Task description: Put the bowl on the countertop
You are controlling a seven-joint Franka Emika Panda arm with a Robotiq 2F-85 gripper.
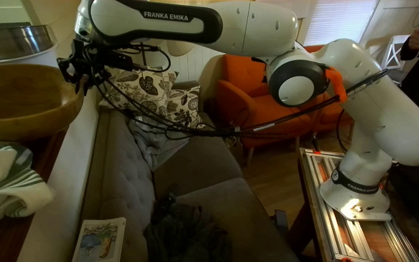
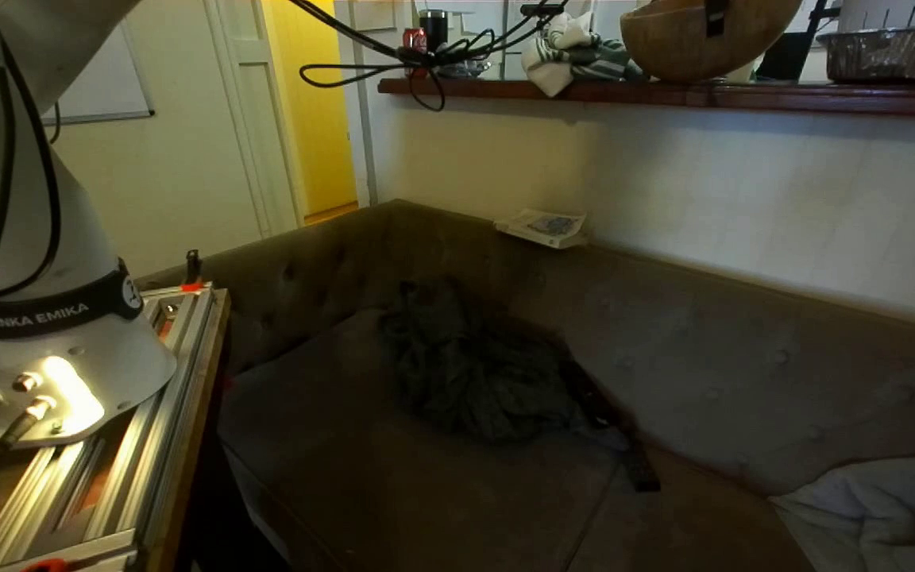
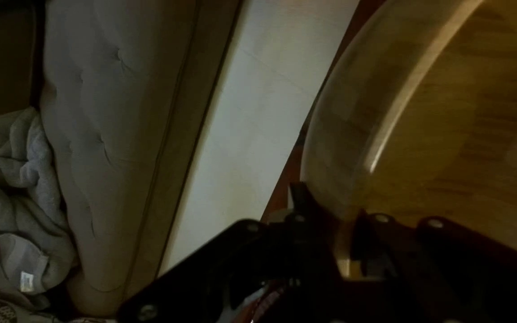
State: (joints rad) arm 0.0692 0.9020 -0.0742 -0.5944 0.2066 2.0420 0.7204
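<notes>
Sofa [image 1: 198, 160] and book [image 1: 100, 242] lower than the jaws
Striped towel [image 1: 11, 189] apart from them; orange armchair [image 1: 249, 94] well apart.

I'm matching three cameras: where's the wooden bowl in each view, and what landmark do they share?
In an exterior view: wooden bowl at the left edge, partly cut off.
In an exterior view: wooden bowl at the top edge, right of centre.
In the wrist view: wooden bowl along the right side.
All three share the tufted sofa back.
</notes>
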